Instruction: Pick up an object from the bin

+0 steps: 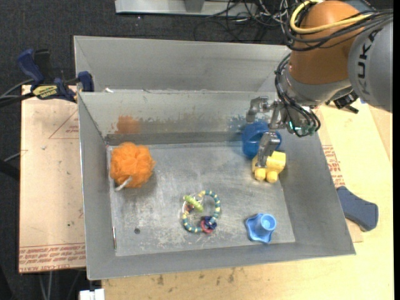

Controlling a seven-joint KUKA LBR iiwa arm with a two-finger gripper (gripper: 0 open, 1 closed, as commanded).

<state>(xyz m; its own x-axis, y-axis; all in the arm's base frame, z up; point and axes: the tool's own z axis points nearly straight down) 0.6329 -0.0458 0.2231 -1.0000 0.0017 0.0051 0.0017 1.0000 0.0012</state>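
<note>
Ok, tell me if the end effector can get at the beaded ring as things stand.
Probably yes. The beaded ring lies alone on the bin floor, apart from the small blue cup and the orange pouf, with nothing over it. The end effector sits by the yellow block.

A single camera looks down from above, tilted slightly to one side, onto a grey metal bin (187, 67) that fills the middle of the frame. The bin's far wall lies toward the top and its near rim along the bottom. The robot arm (322, 42) enters at the upper right, nearest the lens.
</note>
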